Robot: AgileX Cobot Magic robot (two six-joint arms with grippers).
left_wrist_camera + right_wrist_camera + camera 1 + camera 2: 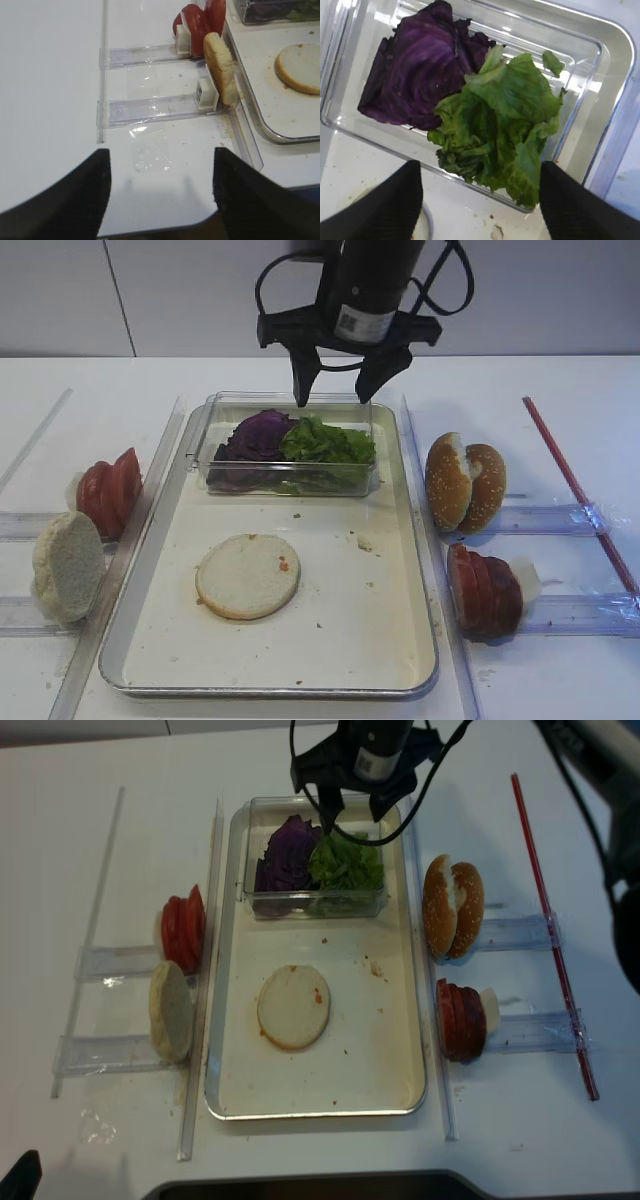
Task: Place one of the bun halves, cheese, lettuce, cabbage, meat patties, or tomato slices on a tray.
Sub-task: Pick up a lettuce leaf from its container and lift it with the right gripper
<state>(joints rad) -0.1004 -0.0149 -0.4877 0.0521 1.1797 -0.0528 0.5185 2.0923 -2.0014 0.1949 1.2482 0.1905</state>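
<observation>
My right gripper hangs open just above the clear box, its fingers straddling the green lettuce. Purple cabbage fills the box's left half. The box stands at the far end of the tray, where one bun half lies cut face up. More bun halves and dark red-brown discs, seemingly meat patties, stand on the right; tomato slices are on the left. No cheese is in view. My left gripper is open over bare table.
Another bun half stands on edge in a clear rack left of the tray. Clear plastic rails run along both tray sides. A red rod lies at the far right. The table's near edge shows under my left gripper.
</observation>
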